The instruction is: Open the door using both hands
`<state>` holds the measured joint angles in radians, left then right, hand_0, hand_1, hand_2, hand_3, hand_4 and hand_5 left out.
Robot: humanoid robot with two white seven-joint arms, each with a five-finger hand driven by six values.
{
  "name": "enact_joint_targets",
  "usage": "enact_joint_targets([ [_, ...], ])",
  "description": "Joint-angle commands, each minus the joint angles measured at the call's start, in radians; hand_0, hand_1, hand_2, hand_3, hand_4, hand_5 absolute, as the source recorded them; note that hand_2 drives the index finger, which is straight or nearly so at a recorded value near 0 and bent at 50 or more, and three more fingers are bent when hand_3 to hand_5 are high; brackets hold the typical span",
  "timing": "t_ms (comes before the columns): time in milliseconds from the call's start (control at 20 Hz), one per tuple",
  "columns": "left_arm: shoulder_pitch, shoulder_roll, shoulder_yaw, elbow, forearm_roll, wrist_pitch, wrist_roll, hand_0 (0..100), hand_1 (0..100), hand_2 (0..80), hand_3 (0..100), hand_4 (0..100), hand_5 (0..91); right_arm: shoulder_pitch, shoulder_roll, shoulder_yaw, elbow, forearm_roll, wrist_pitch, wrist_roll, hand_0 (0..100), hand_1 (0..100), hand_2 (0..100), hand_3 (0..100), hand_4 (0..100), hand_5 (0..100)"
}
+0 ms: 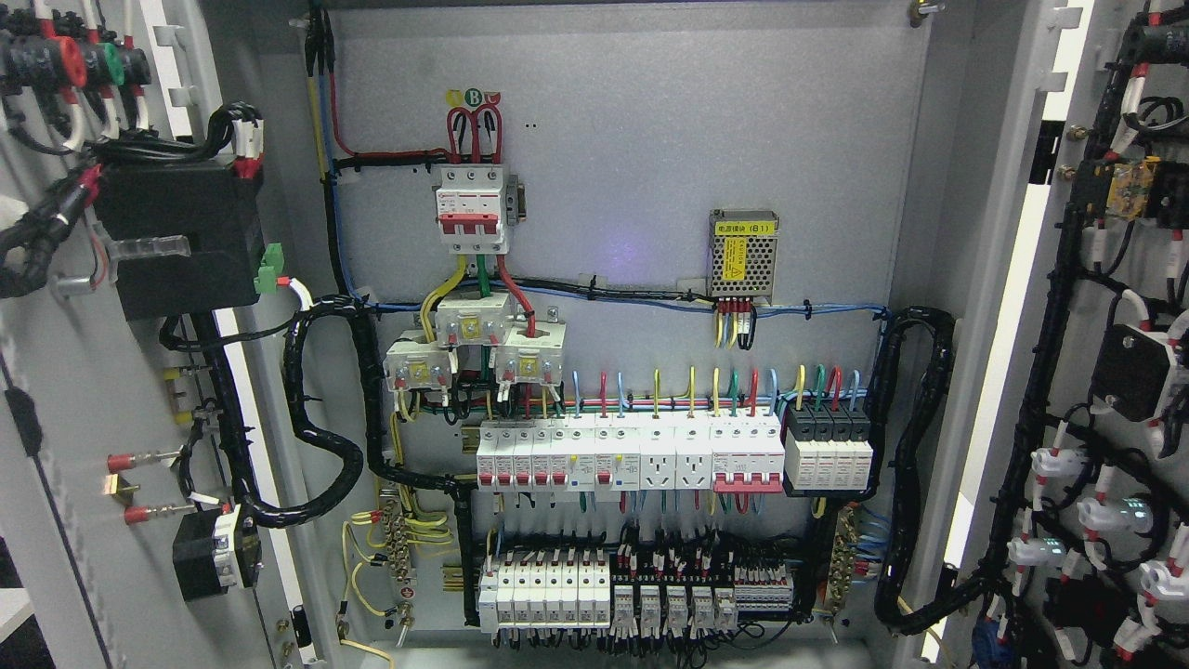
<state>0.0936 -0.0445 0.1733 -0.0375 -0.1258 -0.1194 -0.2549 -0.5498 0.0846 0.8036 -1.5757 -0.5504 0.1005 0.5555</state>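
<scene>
A grey electrical cabinet fills the head view with both doors swung wide open. The left door (pixel 74 390) shows its inner face, with black boxes and wired parts on it. The right door (pixel 1124 372) also shows its inner face, with black wire looms and white connectors. Between them the back panel (pixel 650 167) carries a red-and-white main breaker (pixel 472 209), rows of white breakers (pixel 632 455) and a small metal power supply (pixel 743 255). Neither of my hands nor arms shows in this view.
Thick black cable looms (pixel 320 418) run from the left door into the cabinet, and another loom (pixel 915 446) runs along the right side. A lower row of relays and terminals (pixel 641 590) sits near the cabinet floor.
</scene>
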Motion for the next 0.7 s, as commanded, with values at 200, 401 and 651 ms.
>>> enact_joint_targets([
  [200,0.000,0.000,0.000,-0.001,0.000,0.000,0.000,0,0,0.0,0,4,0.0,-0.025,0.037,0.031,0.014,0.016,-0.001,0.000,0,0,0,0,0,0],
  [401,0.000,0.000,0.000,0.001,0.000,0.000,0.000,0,0,0.0,0,4,0.0,-0.027,0.037,0.031,0.014,0.026,-0.001,0.000,0,0,0,0,0,0],
  [651,0.000,0.000,0.000,0.001,0.000,0.000,0.000,0,0,0.0,0,4,0.0,-0.029,0.038,0.058,0.014,0.033,-0.001,0.000,0,0,0,0,0,0],
])
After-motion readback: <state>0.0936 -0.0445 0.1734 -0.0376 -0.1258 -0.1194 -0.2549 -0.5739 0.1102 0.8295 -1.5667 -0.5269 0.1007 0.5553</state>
